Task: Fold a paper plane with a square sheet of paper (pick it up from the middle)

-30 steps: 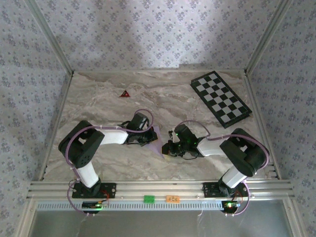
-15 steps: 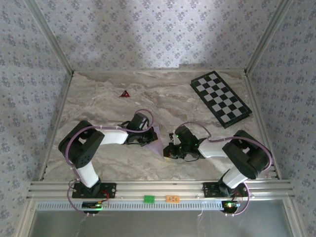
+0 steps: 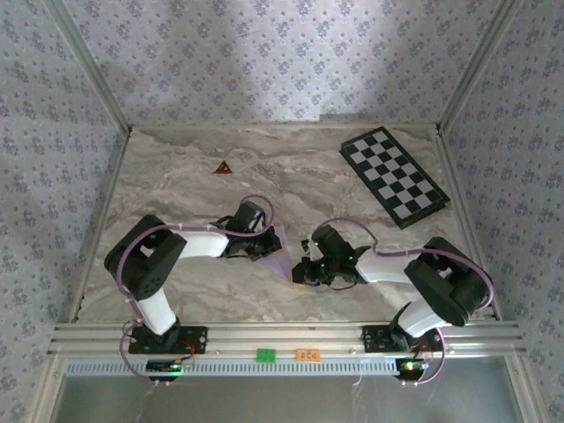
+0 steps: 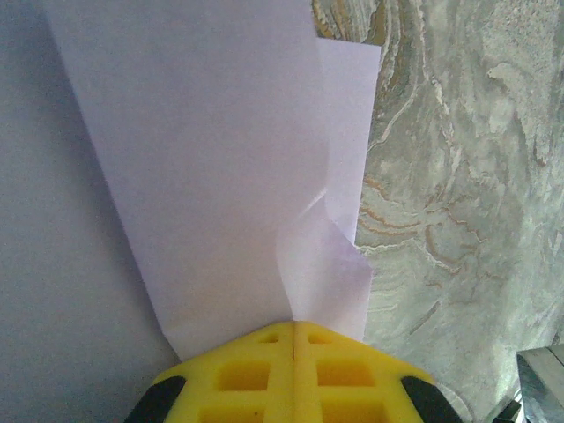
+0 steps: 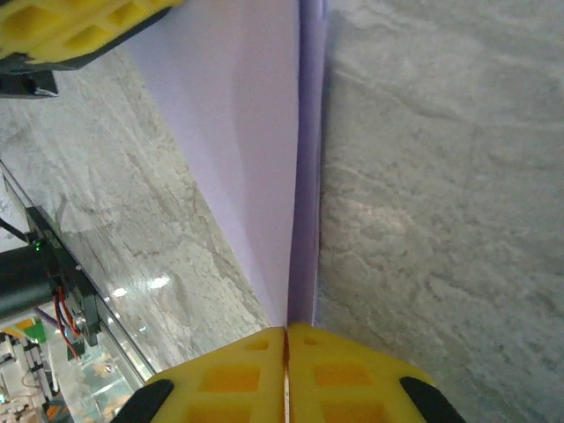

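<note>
Paper plane [image 4: 220, 159]: thin lilac, tapered, w/ creases

1. Left gripper [image 4: 293, 328]: yellow fingers [image 4: 251, 374] pressed flush, pinching the paper [image 4: 220, 159], which runs out ahead of the tips.
2. Right gripper [image 5: 285, 333]: fingers [image 5: 233, 388] still slightly open, with the paper's folded edge lined up with their seam, not yet gripped.
3. Left arm [image 3: 198, 241] and right arm [image 3: 388, 264]: elbows bent, wrists low, fingertips facing each other, near but apart.
</note>
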`<action>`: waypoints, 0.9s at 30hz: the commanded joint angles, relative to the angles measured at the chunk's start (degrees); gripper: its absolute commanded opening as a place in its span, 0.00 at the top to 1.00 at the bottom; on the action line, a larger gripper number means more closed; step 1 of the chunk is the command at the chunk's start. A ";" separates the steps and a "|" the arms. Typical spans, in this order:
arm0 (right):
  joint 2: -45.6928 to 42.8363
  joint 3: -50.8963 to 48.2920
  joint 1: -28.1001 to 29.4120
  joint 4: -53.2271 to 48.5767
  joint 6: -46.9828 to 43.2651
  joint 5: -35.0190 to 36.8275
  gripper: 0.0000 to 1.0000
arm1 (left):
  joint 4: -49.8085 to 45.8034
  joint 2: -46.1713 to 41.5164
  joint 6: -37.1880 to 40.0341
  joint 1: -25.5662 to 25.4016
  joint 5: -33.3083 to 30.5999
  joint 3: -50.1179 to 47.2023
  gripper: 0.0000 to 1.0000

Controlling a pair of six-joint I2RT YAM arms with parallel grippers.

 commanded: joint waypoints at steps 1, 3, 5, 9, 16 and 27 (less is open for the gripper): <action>0.99 0.03 0.77 -3.60 -1.12 -1.06 0.95 | -1.38 1.98 -0.50 0.28 -1.36 0.56 1.00; 2.54 0.04 1.16 -2.91 -1.01 -1.54 0.94 | -1.24 2.08 -0.55 0.33 -1.27 0.53 1.00; 3.47 0.07 1.40 -2.75 -0.92 -1.13 0.94 | -1.29 2.02 -0.52 0.33 -1.26 0.54 1.00; 3.31 0.60 1.22 -4.29 -1.49 -0.63 0.93 | -1.07 2.00 -0.71 0.32 -1.18 0.48 1.00; -4.16 3.81 0.17 -11.73 -3.27 2.36 0.80 | -1.07 1.77 -0.62 0.29 -1.18 0.30 1.00; -1.41 6.56 -1.46 -0.34 1.86 -0.29 0.95 | -0.72 2.00 -0.68 0.16 -1.09 0.12 1.00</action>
